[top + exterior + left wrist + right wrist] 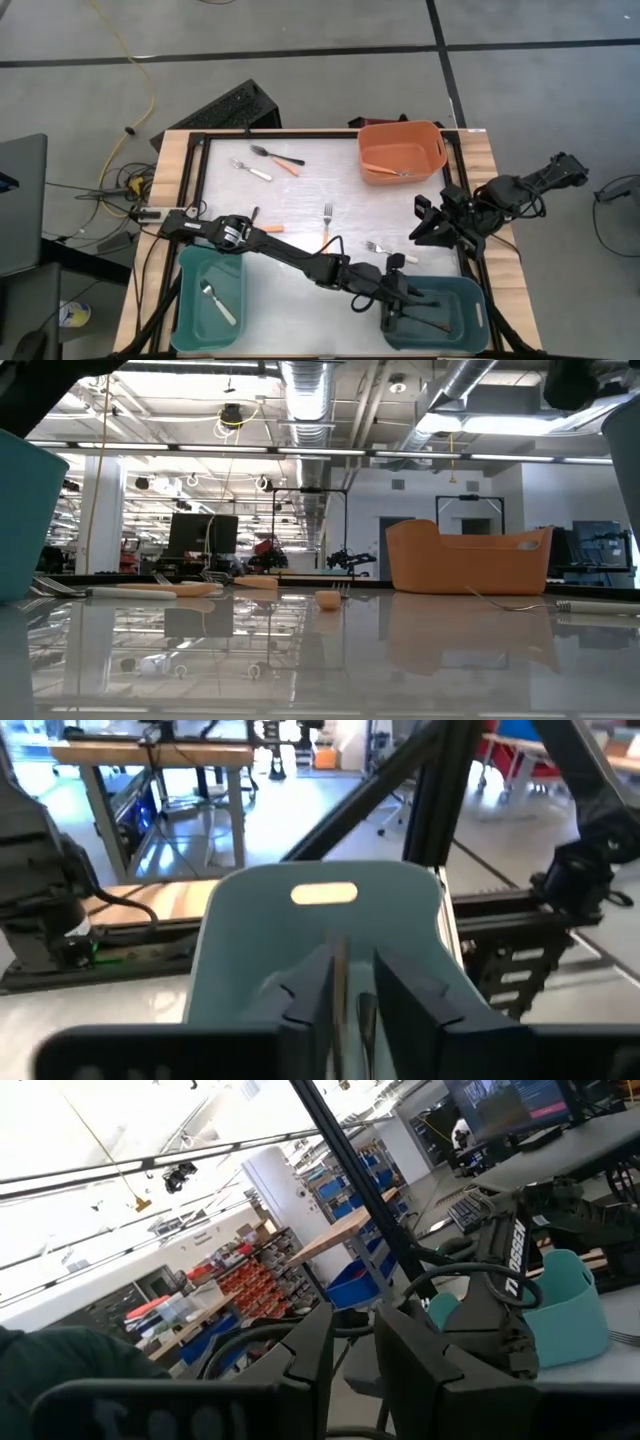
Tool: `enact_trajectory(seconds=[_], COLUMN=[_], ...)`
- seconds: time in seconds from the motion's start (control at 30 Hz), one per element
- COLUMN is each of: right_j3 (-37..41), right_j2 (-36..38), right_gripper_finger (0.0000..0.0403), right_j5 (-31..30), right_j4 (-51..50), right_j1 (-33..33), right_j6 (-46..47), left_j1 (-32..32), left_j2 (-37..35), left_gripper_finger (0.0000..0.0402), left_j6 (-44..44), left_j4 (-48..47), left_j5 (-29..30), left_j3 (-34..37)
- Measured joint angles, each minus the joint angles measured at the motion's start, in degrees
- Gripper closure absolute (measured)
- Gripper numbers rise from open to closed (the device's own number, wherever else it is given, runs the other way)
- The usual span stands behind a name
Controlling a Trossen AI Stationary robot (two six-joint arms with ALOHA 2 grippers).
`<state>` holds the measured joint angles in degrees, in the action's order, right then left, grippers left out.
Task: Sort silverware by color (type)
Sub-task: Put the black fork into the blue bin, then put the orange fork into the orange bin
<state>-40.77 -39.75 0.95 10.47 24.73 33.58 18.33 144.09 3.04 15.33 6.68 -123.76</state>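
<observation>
My left arm reaches across the table's near side, and its gripper [398, 312] is held above the near-right teal bin [470, 300]. Its fingers are slightly apart. A thin utensil [340, 975] shows between them, running forward along them; in the high view a dark-handled utensil [430, 322] lies on the bin's floor. I cannot tell whether the fingers touch it. My right gripper [420, 222] waits, open, over the table's right side. Loose forks lie flat on the table: an orange-handled one [327, 222], a white-handled one [380, 248] and a far-left group [268, 160].
The orange bin [402, 150] stands at the far right with a utensil [385, 170] inside. The near-left teal bin [212, 300] holds a white-handled spoon [218, 303]. A short orange piece [275, 230] lies by my left arm. A black frame rims the table.
</observation>
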Motion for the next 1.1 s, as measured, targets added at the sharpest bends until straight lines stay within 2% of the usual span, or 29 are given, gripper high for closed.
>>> enact_trajectory(seconds=[0.13,0.27,0.37,0.53,0.67,0.77,0.83,0.93,1.1], right_j3=[0.00,0.00,0.00,0.00,0.00,-0.04,-0.04,-0.04,-1.14], right_j2=[0.00,0.00,-0.39,-1.94,-4.72,-8.79,-12.13,-17.96,-28.96], right_gripper_finger=[0.0302,0.0302,0.0302,0.0302,0.0302,0.0302,0.0302,0.0302,0.0302], right_j5=[-0.02,-0.22,-1.17,-5.47,-17.04,-27.03,-29.81,-29.67,-29.35], right_j4=[-0.34,-1.62,-1.74,-1.89,-1.90,-1.64,-0.94,0.77,2.80], right_j1=[0.04,0.04,0.03,-0.02,-0.53,-2.02,-3.80,-6.67,-10.36], right_j6=[0.05,1.78,2.41,2.25,1.96,3.47,5.95,11.15,18.21], left_j1=[-0.30,-0.84,-1.24,-3.61,-7.05,-10.35,-12.98,-17.14,-22.26], left_j2=[0.02,-2.74,-7.67,-17.30,-23.02,-25.77,-26.76,-26.99,-27.07], left_gripper_finger=[0.0276,0.0243,0.0237,0.0239,0.0247,0.0255,0.0261,0.0270,0.0283], left_j6=[1.75,-0.92,-6.06,-18.22,-25.17,-26.36,-26.25,-26.11,-25.33], left_j4=[-0.66,-6.06,-19.43,-49.59,-69.58,-83.60,-90.73,-98.66,-105.49], left_j5=[-1.67,-8.41,-11.70,-7.09,-3.46,-3.30,-4.07,-6.50,-11.09], left_j3=[0.02,0.02,0.02,-0.04,-0.05,-0.07,-0.07,-0.07,0.50])
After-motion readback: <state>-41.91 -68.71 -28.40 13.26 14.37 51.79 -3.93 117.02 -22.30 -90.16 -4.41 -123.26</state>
